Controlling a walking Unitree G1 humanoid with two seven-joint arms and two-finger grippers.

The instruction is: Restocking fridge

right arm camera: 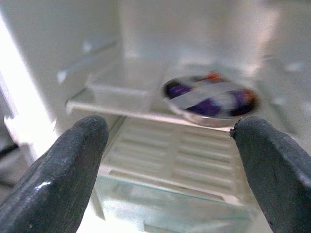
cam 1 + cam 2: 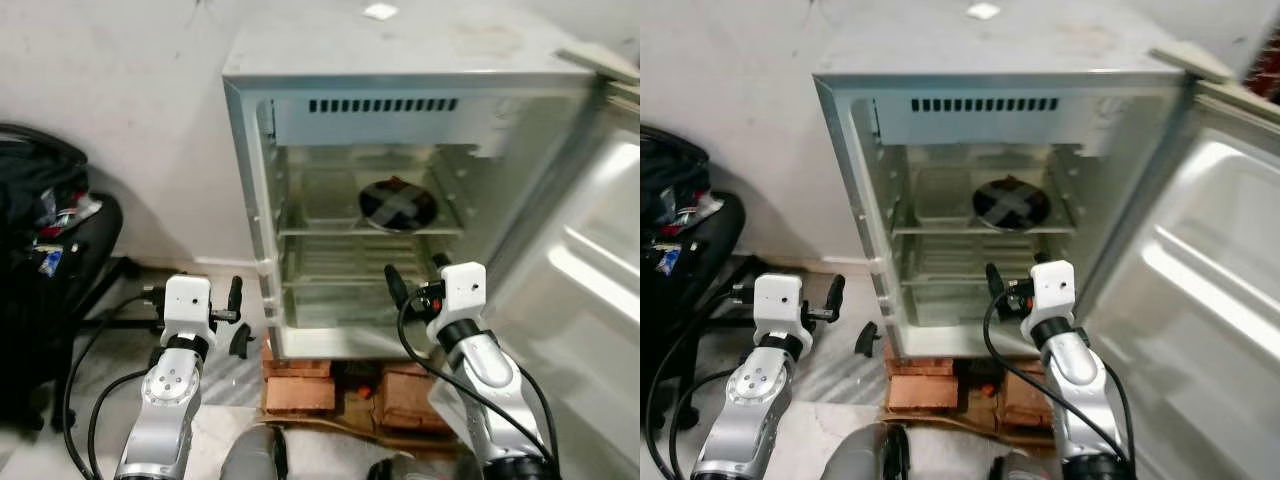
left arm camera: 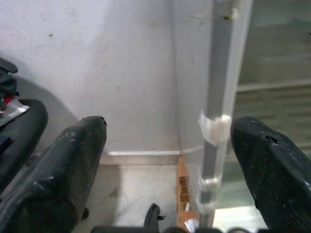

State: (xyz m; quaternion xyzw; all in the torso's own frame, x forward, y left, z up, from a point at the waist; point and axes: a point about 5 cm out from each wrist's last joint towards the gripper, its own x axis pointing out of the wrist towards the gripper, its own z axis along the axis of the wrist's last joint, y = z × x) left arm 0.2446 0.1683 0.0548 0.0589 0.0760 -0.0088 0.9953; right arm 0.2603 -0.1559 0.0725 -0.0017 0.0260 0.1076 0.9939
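A small silver fridge point(image 2: 400, 60) stands open on bricks, its door point(image 2: 590, 260) swung out to the right. On its upper shelf lie a round dark dish with a grey tape cross point(image 2: 398, 205) and a clear empty box point(image 2: 325, 195). The lower shelf point(image 2: 340, 262) is bare. My right gripper point(image 2: 417, 275) hovers open and empty in front of the lower shelf; its wrist view looks slightly down at the round dish point(image 1: 209, 97). My left gripper point(image 2: 238, 318) is open and empty, low beside the fridge's left edge point(image 3: 221, 97), outside the cabinet.
Red bricks point(image 2: 300, 385) prop up the fridge from the floor. A black chair with bags point(image 2: 40, 250) stands at the left against the white wall point(image 2: 130, 100). Black cables point(image 2: 85, 350) run along my left arm.
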